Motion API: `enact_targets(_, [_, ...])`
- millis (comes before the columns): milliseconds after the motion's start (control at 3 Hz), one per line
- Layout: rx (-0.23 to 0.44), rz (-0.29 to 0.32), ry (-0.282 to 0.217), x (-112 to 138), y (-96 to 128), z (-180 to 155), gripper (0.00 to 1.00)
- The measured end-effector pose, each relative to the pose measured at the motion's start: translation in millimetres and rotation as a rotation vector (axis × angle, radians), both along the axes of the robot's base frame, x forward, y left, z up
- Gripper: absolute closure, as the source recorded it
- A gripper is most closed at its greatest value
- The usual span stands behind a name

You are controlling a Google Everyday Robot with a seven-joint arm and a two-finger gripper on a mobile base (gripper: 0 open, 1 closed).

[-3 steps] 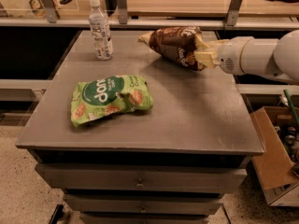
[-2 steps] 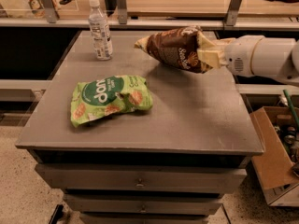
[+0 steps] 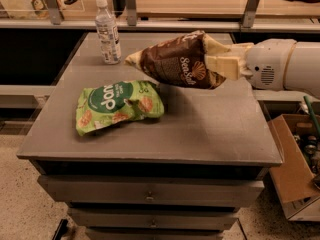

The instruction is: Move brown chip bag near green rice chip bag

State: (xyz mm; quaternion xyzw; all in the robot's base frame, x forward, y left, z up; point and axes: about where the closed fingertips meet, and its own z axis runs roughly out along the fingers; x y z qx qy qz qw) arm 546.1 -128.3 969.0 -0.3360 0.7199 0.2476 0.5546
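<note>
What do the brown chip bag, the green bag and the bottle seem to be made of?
Brown chip bag, held above the table in the gripper at its right end: probably glossy plastic film; it shines and creases. Green rice chip bag: similar film, crinkled. Bottle: likely clear plastic, see-through with white cap.

Green rice chip bag [image 3: 119,105] lies on the tabletop [image 3: 210,129], left of centre. Brown chip bag [image 3: 175,61] sits raised above the tabletop, behind and right of it, clamped in the tool [image 3: 214,59] reaching in from the right. Bottle [image 3: 108,31] stands upright at rear left.
</note>
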Motion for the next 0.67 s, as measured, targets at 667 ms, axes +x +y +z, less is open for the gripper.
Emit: enact_targets(667, [0.103,0.195,0.006,-41,62,24,1.00])
